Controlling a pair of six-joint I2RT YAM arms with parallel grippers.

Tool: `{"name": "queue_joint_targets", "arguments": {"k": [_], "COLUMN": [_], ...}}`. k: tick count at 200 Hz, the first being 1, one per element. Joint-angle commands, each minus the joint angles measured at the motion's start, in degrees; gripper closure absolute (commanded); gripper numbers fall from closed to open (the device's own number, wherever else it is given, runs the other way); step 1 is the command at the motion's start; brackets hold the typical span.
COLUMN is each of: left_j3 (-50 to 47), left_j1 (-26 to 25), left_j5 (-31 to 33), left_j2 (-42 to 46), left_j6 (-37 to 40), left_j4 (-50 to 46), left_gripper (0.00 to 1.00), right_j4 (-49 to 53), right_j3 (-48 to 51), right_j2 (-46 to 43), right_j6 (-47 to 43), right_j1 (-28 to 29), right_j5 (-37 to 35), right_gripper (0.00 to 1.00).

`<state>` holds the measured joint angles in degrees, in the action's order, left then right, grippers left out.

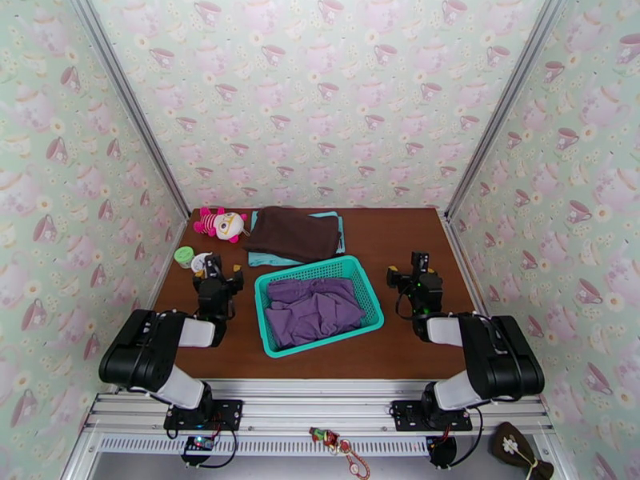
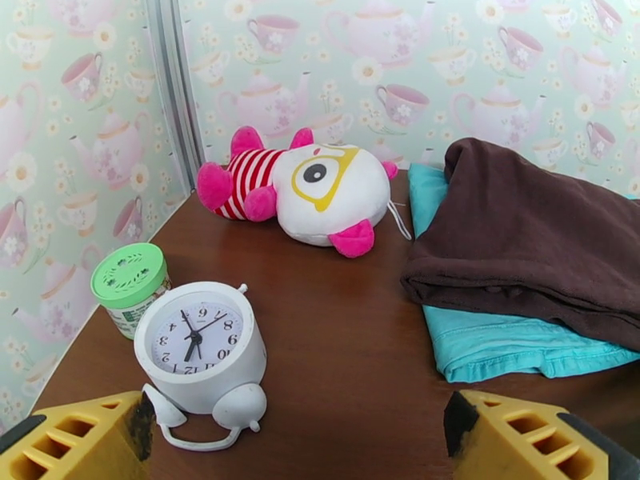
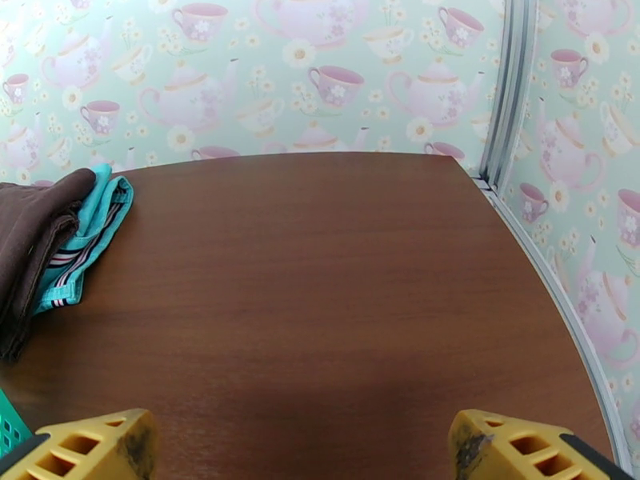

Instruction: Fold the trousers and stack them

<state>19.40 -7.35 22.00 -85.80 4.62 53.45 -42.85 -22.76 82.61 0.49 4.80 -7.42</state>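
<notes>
In the teal basket (image 1: pixel 261 314) between the arms, the purple trousers (image 1: pixel 314 310) lie all bunched up. The left gripper (image 1: pixel 214 274) and right gripper (image 1: pixel 418 270) sit on either side, fingers wide apart, holding nothing. A grab at the soft heap could snag the basket's holes and drag the basket along too.

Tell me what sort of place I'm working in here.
Likely a staged robot test booth, not a home: teapot-print wall panels on aluminium frame posts, boxing in a brown table.
</notes>
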Motion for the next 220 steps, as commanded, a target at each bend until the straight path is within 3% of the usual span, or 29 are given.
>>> {"name": "queue_joint_targets", "arguments": {"k": [1, 11, 23, 36, 55, 70, 89, 104, 139, 210, 220], "left_j3": [5.7, 11.4, 20.2, 28.0, 35.2, 39.7, 44.5, 46.9, 49.3, 45.0, 44.5], "left_j1": [-6.5, -11.4, -16.9, -21.4, -28.3, -34.6, -38.5, -41.4, -44.5, -44.7, -44.8], "left_j5": [6.4, 6.9, 5.5, -4.1, -14.7, -12.9, -11.8, -10.3, -13.4, -21.8, -23.3], "left_j2": [12.0, 17.7, 21.3, 21.9, 19.8, 16.8, 10.7, 5.3, -5.3, -17.1, -18.4], "left_j6": [4.0, 3.1, -4.4, -12.2, -16.9, -17.3, -17.6, -16.8, -16.0, -20.0, -20.5], "left_j4": [-17.1, -33.5, -52.9, -67.3, -79.4, -86.4, -94.2, -96.0, -93.6, -81.9, -80.9], "left_gripper": [0.00, 0.00, 0.00, 0.00, 0.00, 0.00, 0.00, 0.00, 0.00, 0.00, 0.06], "right_j4": [15.6, 27.8, 41.2, 50.3, 57.8, 62.5, 67.2, 69.0, 69.4, 68.4, 68.5], "right_j3": [-4.8, -7.5, -11.2, -13.3, -12.7, -11.5, -10.2, -9.9, -9.2, -7.6, -7.6], "right_j2": [-10.4, -15.2, -19.8, -23.8, -30.7, -38.9, -45.0, -47.2, -48.0, -47.9, -47.7], "right_j6": [4.7, 9.4, 13.4, 15.4, 18.2, 19.2, 19.0, 19.0, 20.7, 21.6, 21.7], "right_j1": [2.2, 2.3, 2.9, 3.9, 4.3, 4.3, 4.3, 4.3, 4.3, 4.3, 4.3], "right_j5": [-7.6, -5.9, -1.7, 3.3, 6.4, 6.8, 7.3, 9.9, 15.7, 19.7, 20.1], "right_gripper": [0.00, 0.01, 0.01, 0.00, 0.00, 0.01, 0.01, 0.01, 0.01, 0.01, 0.01]}}
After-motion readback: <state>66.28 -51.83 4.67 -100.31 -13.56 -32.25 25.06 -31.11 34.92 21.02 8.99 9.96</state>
